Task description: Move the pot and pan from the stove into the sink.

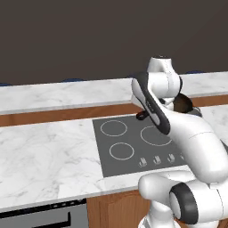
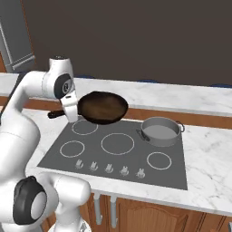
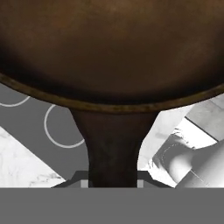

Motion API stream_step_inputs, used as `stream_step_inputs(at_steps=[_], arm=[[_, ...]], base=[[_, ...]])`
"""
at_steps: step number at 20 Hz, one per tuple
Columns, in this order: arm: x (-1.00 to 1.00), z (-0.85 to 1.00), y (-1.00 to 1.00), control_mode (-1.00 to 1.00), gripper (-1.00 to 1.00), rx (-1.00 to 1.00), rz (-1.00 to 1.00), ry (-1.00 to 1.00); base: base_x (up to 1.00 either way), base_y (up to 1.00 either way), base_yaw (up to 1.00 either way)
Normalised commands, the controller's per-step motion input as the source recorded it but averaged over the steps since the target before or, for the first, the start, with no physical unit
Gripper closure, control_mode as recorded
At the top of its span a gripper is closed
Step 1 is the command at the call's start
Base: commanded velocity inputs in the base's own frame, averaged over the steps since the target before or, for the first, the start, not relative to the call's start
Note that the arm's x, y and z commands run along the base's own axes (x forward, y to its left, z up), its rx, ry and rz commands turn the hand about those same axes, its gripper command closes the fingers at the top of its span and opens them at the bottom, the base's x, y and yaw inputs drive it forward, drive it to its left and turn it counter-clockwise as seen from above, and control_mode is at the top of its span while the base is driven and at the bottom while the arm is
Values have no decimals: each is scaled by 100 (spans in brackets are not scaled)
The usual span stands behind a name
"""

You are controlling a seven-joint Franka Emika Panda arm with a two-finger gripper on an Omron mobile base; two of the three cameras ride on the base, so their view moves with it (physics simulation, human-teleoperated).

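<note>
Brown pan (image 2: 103,107) held aloft by end effector (image 2: 71,114); pot (image 2: 159,131) on stove (image 2: 122,156)

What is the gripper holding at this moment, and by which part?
The gripper holds the pan by its short black handle, lifted above the stove.

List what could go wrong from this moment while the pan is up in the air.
1. The tool grips the pan only by its short handle, with the bowl hanging far out to one side; it may twist or slip in the grip.
2. The pan hangs above the stove; a drop would strike the cooktop.
3. The pot stands close by on a rear burner; a low swing that way could knock it.
</note>
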Motion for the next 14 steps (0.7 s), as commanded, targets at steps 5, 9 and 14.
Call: stream_step_inputs(at_steps=[5, 9, 14], arm=[[-81, -16, 5, -100, 100, -3, 9, -26], [-74, -39, 12, -100, 100, -4, 8, -34], [-8, -1, 0, -100, 100, 1, 2, -4]], base=[[0, 0, 0], [0, 0, 0], [0, 0, 0]])
